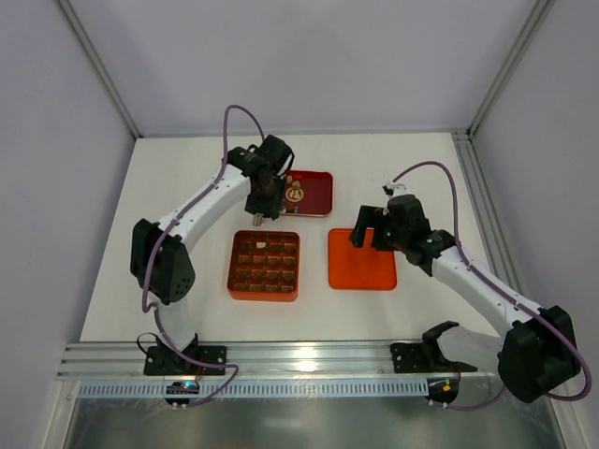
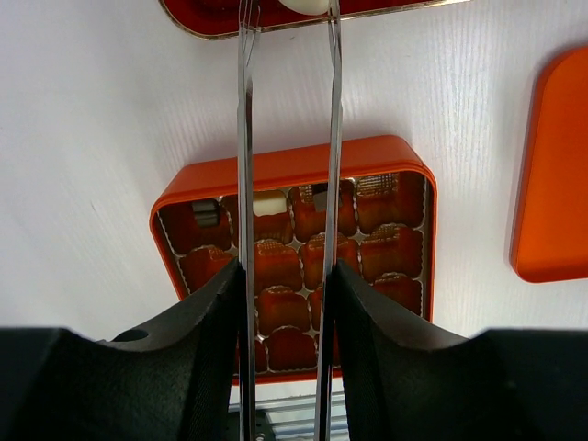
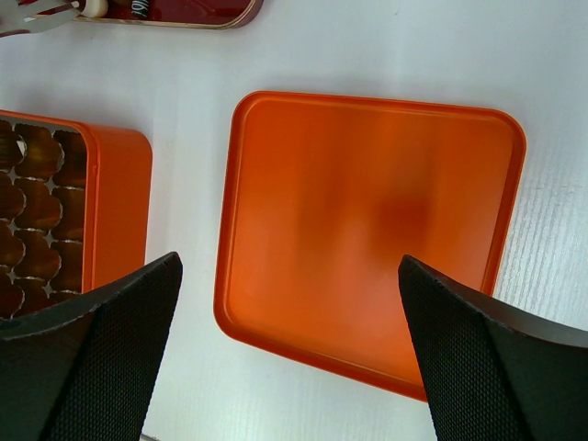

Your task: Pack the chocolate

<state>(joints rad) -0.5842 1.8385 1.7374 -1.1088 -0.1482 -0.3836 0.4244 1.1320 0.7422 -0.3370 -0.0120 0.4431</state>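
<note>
My left gripper (image 2: 288,276) is shut on a pair of metal tongs (image 2: 245,138), and it hangs over the orange grid box (image 2: 412,170). The tongs' thin blades reach out to the red tray (image 1: 318,192). A cream-white chocolate (image 2: 303,5) sits between the tongs' tips; whether it is pinched I cannot tell. More chocolate (image 1: 295,194) lies in that tray. A cream cube (image 2: 268,202) and a dark piece (image 2: 206,213) rest in the box's far cells. My right gripper (image 3: 289,303) is open wide above the flat orange lid (image 3: 367,230), touching nothing.
The box (image 1: 265,265) and the lid (image 1: 362,258) lie side by side in the middle of the white table, with the red tray behind them. Grey walls close in the sides and back. A metal rail (image 1: 309,355) runs along the near edge.
</note>
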